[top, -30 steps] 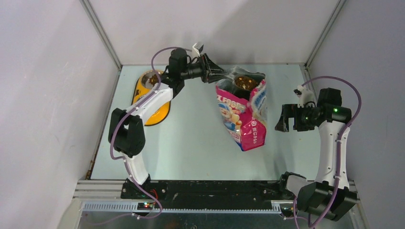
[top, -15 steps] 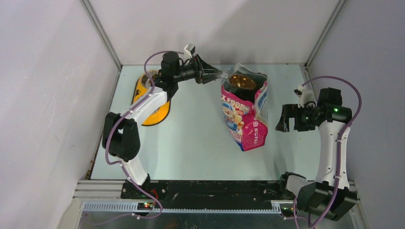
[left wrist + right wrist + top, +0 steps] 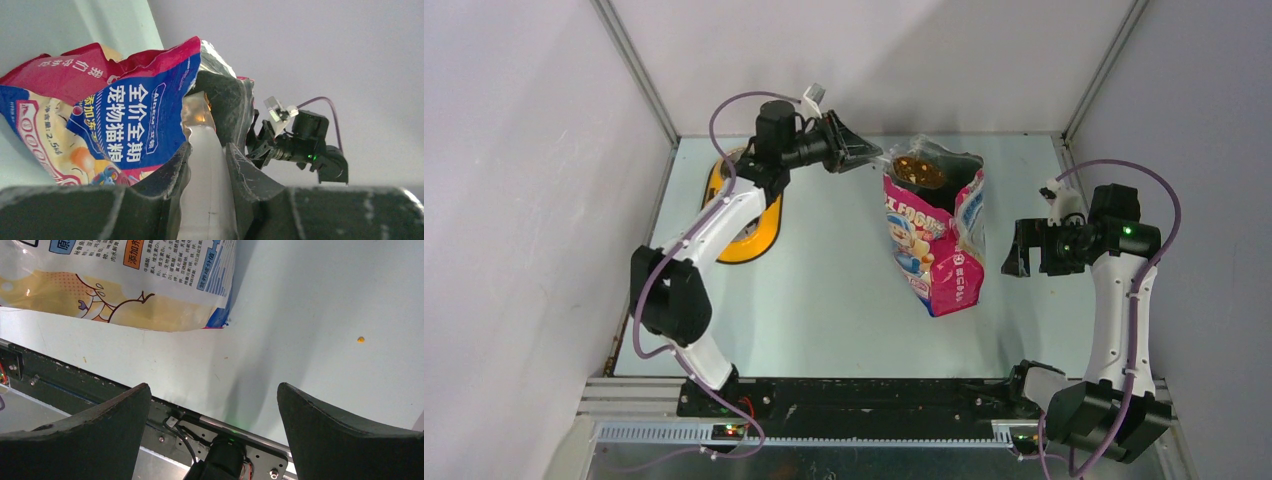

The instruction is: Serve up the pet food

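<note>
- Along the near edge of the table (image 3: 824,320), your two arms are bolted to a dark rail (image 3: 864,400).
- Your right gripper (image 3: 1014,248) hangs over the right side of the table with its jaws spread wide and nothing between them. In its wrist view the right gripper (image 3: 214,390) looks down on bare table and the rail.
- A lone yellow crumb (image 3: 360,339) lies on the table in that wrist view, well apart from everything else.
- The bag (image 3: 934,240) stands just left of your right gripper, apart from it. It is right of the table's middle and leans, with its open top towards the far edge. Its lower corner shows in the right wrist view (image 3: 125,285).
- The kibble (image 3: 917,170) shows as a brown oval at the bag's open top. By the look of it, it lies in the bowl of the clear scoop (image 3: 886,160).
- Your left gripper (image 3: 864,152) is clamped on the scoop's handle, just left of the bag's top, near the far edge. In the left wrist view both fingers (image 3: 170,175) press against the clear handle (image 3: 202,170), which runs into the bag's mouth (image 3: 220,105).
- An orange bowl (image 3: 759,235) sits near the far-left corner, partly hidden under your left arm; you cannot see what it holds.
</note>
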